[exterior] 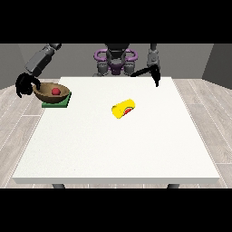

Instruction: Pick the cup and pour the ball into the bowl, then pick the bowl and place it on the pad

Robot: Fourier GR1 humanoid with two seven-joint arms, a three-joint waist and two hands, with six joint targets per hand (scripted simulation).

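Grey-sleeved arms, each ending in a black robot hand (pixel 25 84) — purple rings on the torso.

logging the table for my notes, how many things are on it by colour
yellow: 1, the cup lying on its side
red: 1, the ball in the bowl
brown: 1, the bowl
green: 1, the pad under the bowl
total: 4

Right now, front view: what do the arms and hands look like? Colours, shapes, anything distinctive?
Both hands are black: the hand at the view's left and the hand at the view's right. The arms are grey, built of chunky, roughly cylindrical segments with darker joints. Purple ring-shaped parts sit at the torso between them. No cables, markings or sleeves can be made out.
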